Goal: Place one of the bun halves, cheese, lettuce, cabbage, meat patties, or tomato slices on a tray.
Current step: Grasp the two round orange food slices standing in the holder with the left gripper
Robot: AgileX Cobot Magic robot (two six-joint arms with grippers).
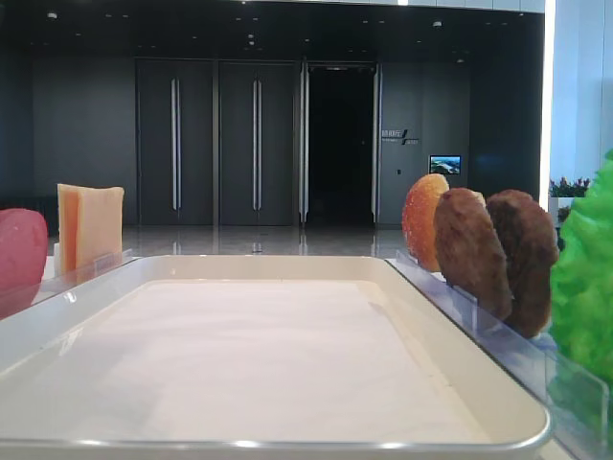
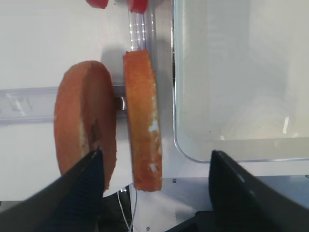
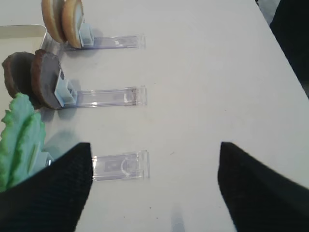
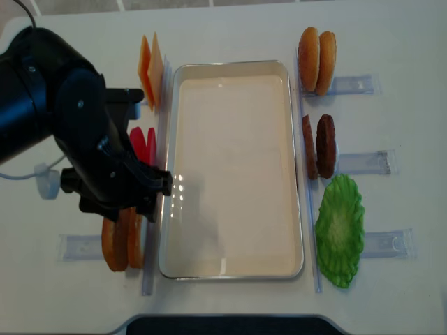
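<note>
The white tray lies in the middle of the table with nothing in it. At its lower left two bun halves stand in a clear rack. My left gripper hangs open over them, its arm covering that side. The flat bun half stands edge-on between the fingers, untouched, and the rounder orange half sits by the left finger. My right gripper is open over bare table and the end of a rack, holding nothing.
Cheese and tomato slices stand left of the tray. On the right are two more bun halves, the meat patties and green lettuce, each in a clear rack. The tray corner lies close to the left gripper.
</note>
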